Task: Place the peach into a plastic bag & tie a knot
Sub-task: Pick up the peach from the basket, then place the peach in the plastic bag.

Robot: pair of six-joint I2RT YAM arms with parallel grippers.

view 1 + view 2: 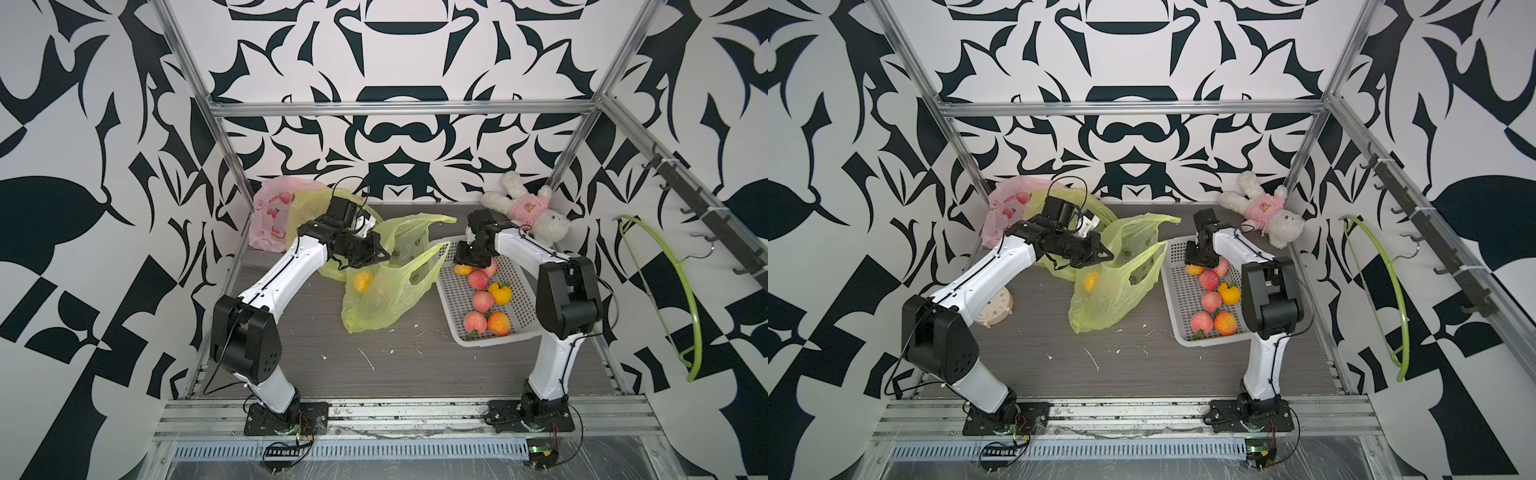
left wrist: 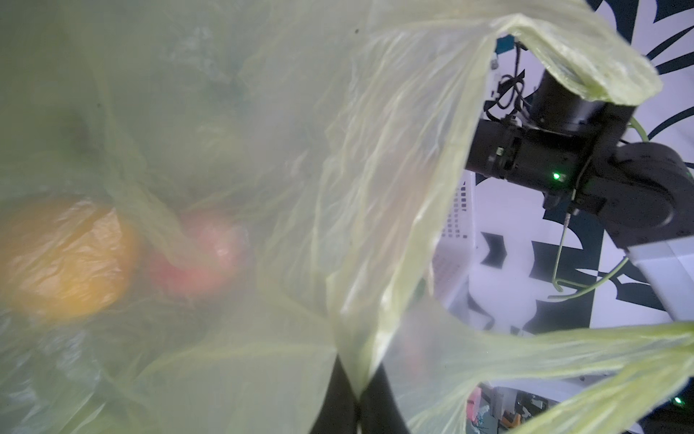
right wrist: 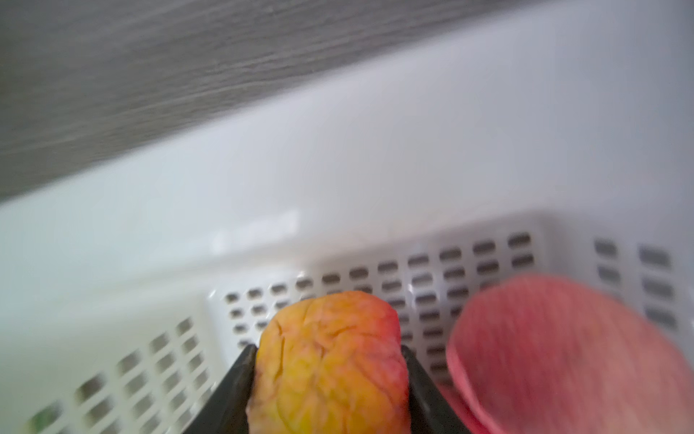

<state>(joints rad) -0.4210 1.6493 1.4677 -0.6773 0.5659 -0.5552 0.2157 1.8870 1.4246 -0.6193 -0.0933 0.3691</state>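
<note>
Yellow-red peach (image 3: 330, 360) in far end of basket (image 3: 432, 263); crumpled yellow-green bag (image 1: 382, 299), mouth open, alongside.

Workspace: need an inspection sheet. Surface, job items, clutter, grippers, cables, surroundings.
Surface: grey wood-grain table, small white scraps scattered.
Job's things: yellow-green plastic bag with an orange fruit inside; white basket holding peaches and a yellow pepper.
Clutter: plush rabbit, pink bag, alarm clock.
Grippers: left gripper shut on the plastic bag's edge; right gripper closed on a peach in the basket.
Cables: black cables loop at the left wrist and by both bases; no snag seen.
Surroundings: patterned walls, aluminium frame, green hanger on the side wall.
</note>
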